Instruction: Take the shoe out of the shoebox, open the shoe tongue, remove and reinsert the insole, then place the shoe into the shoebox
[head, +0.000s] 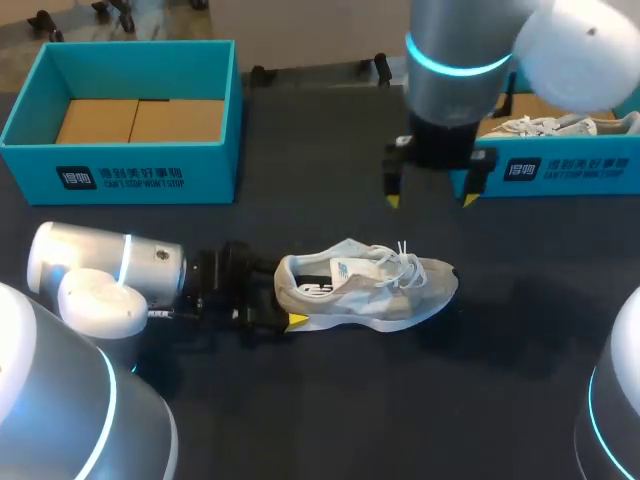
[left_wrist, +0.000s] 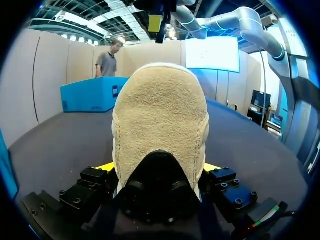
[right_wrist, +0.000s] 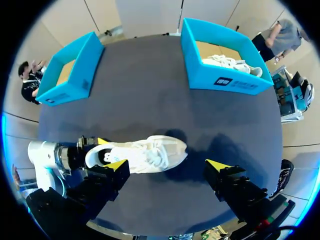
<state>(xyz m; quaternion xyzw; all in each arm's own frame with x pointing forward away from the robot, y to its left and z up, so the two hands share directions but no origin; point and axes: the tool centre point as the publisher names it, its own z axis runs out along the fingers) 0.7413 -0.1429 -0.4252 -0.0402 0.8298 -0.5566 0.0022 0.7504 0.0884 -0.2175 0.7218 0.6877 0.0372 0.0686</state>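
Note:
A grey and white sneaker (head: 365, 290) stands on its sole on the dark table, toe pointing right. My left gripper (head: 285, 298) comes in from the left and is shut on the shoe's heel. In the left wrist view the suede heel (left_wrist: 160, 115) fills the gap between the two fingers, and a yellow tip (left_wrist: 107, 167) shows at each side of it. My right gripper (head: 431, 200) hangs open well above the table, behind the shoe's toe end. From its wrist view the sneaker (right_wrist: 145, 152) lies below, between its spread fingers (right_wrist: 120, 166).
An open blue shoebox (head: 120, 170) with a cardboard floor stands at the back left. A second blue shoebox (head: 560, 170) at the back right holds another pale shoe (head: 560, 125). The table (head: 400, 400) in front of the sneaker is bare.

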